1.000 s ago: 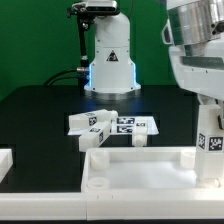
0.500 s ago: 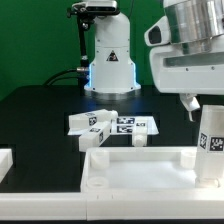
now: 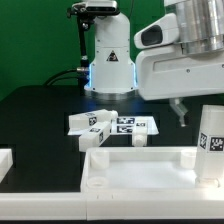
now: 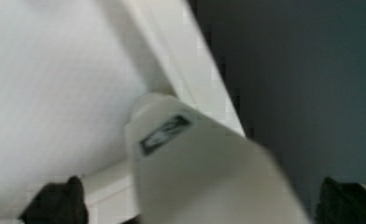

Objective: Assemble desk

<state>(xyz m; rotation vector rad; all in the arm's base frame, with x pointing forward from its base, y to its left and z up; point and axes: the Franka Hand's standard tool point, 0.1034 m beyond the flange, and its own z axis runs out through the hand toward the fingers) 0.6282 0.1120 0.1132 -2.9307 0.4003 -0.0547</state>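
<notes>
The desk's big white rimmed panel [image 3: 135, 168] lies flat at the front of the table. One square white leg [image 3: 210, 135] with a black-and-white tag stands upright in the panel's corner at the exterior view's right. My gripper [image 3: 180, 111] hangs open and empty around the upper part of that leg. In the wrist view the leg [image 4: 183, 150] with its tag rises from the panel [image 4: 55, 90] between my spread dark fingertips [image 4: 55, 204]; the gripper [image 4: 201, 206] does not touch it. Three more tagged legs [image 3: 96, 124] lie behind the panel.
The marker board [image 3: 125, 123] lies on the black table behind the panel, with a loose leg [image 3: 140, 136] at its front edge. The robot base [image 3: 110, 60] stands at the back. A white block [image 3: 5, 162] sits at the exterior view's left edge.
The gripper has opened and released the upright leg, which stays standing in the panel's corner. The gripper fingers now show free of it.
</notes>
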